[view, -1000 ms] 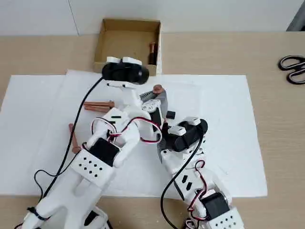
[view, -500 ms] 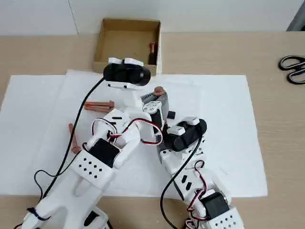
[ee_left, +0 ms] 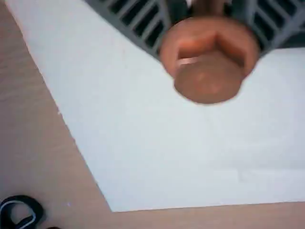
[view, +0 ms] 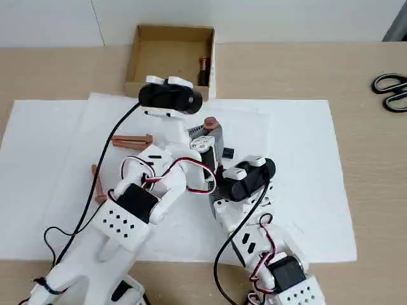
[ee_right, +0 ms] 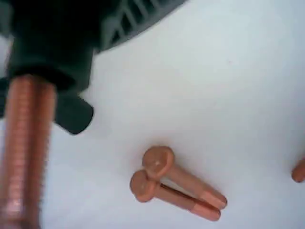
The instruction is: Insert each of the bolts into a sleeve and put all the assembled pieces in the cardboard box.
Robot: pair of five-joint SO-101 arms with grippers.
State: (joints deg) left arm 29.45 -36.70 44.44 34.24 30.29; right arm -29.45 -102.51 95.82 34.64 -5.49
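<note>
In the high view my left gripper [view: 210,132] is shut on a copper bolt [view: 211,122] over the middle of the white paper. The left wrist view shows the bolt's head [ee_left: 208,67] between ribbed grey fingers [ee_left: 138,19]. My right gripper [view: 222,152] meets it from the near side and is shut on a black sleeve [ee_right: 47,47]. The bolt's threaded shaft [ee_right: 24,152] sticks out of that sleeve. Two loose bolts [view: 131,141] [ee_right: 171,188] lie side by side on the paper, left of the grippers. A third bolt [view: 97,184] lies nearer the front left.
The cardboard box [view: 137,54] stands open at the back, beyond the paper's edge, with one assembled piece [view: 203,68] against its right wall. Scissors [view: 389,91] lie at the far right of the wooden table. The white paper [view: 305,165] covers the middle.
My left gripper has shifted the bolt a little toward the right gripper. The right arm and the loose bolts have stayed put.
</note>
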